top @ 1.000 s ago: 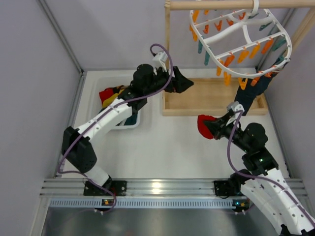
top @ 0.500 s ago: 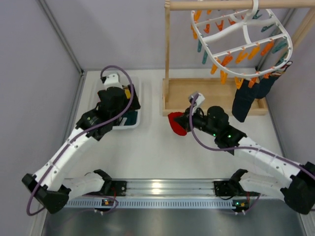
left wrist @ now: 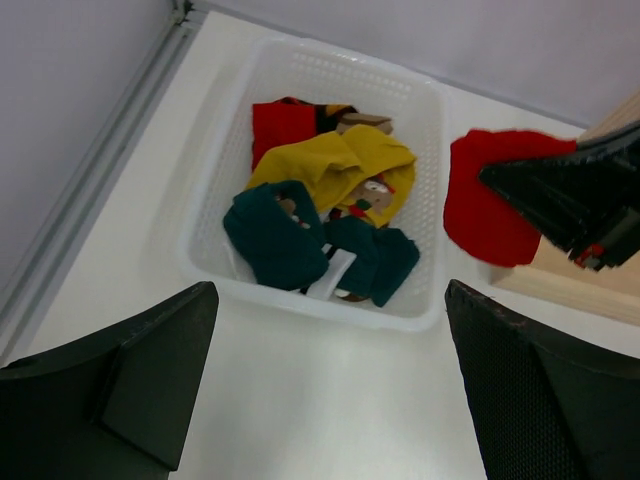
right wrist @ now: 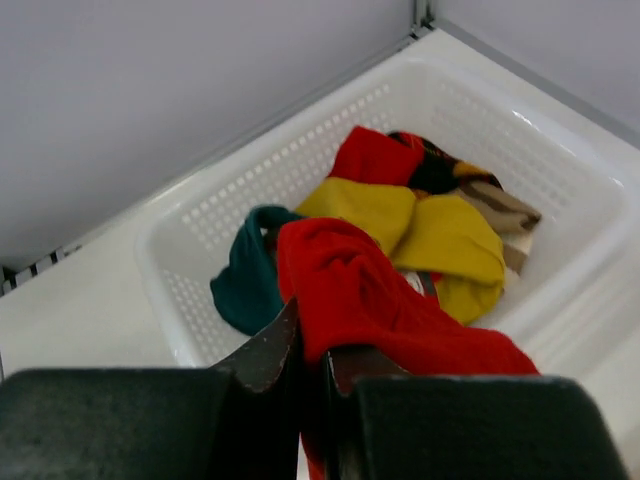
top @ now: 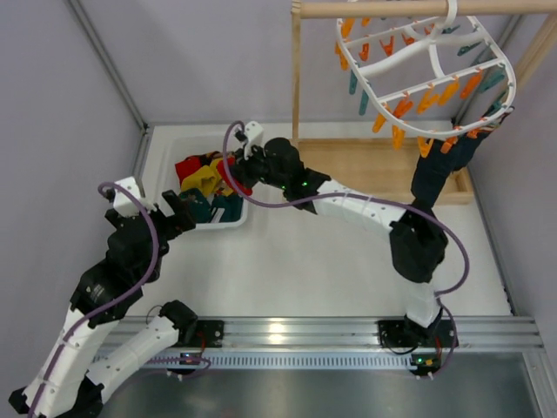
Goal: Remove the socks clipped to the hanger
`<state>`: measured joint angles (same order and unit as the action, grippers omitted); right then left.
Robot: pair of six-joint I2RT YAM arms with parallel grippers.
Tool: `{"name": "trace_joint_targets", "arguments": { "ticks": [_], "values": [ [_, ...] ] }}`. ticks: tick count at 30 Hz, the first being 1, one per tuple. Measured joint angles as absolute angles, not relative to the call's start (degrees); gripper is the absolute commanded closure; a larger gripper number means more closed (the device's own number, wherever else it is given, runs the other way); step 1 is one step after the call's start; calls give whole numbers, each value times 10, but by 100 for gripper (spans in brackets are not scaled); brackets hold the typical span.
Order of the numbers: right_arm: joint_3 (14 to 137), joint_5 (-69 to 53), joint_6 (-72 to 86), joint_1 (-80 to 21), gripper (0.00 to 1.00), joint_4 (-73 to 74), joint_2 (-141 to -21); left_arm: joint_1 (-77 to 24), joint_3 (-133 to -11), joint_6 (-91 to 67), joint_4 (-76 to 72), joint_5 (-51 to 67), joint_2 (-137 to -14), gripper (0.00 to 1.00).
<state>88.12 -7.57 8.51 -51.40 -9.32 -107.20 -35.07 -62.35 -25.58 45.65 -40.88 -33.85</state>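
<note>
The white oval hanger [top: 426,52] with orange and teal clips hangs at the top right. Dark navy socks [top: 435,170] are clipped to its lower right edge. My right gripper [top: 245,174] reaches left over the white basket [top: 228,225] and is shut on a red sock [top: 233,180]. In the right wrist view the jaws [right wrist: 312,350] pinch the red sock [right wrist: 400,300] just above the basket's near rim [right wrist: 180,230]. My left gripper [top: 178,209] is open and empty, near the basket's front left; in its own view [left wrist: 335,390] it faces the basket [left wrist: 430,200] and the red sock [left wrist: 490,200].
The basket holds mustard yellow [right wrist: 440,235], dark teal [right wrist: 245,280] and red [right wrist: 375,155] socks and a brown striped one [right wrist: 500,205]. The wooden stand's tray [top: 374,170] and post [top: 296,78] stand right of the basket. Walls close in at left and back.
My right arm has swung left from beside the wooden tray to over the basket, carrying the red sock. My left arm has drawn back from the basket toward the near left.
</note>
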Motion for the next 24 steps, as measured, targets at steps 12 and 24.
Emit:
{"name": "trace_joint_targets", "arguments": {
  "ticks": [12, 24],
  "values": [
    [1072, -111, 69, -536, 1, -7, -1238, -351, -551, -271, 480, -444, -306, 1],
    [682, -7, 84, -492, 1, -47, -850, -351, -545, -270, 478, -424, -304, 1]
  ]
}}
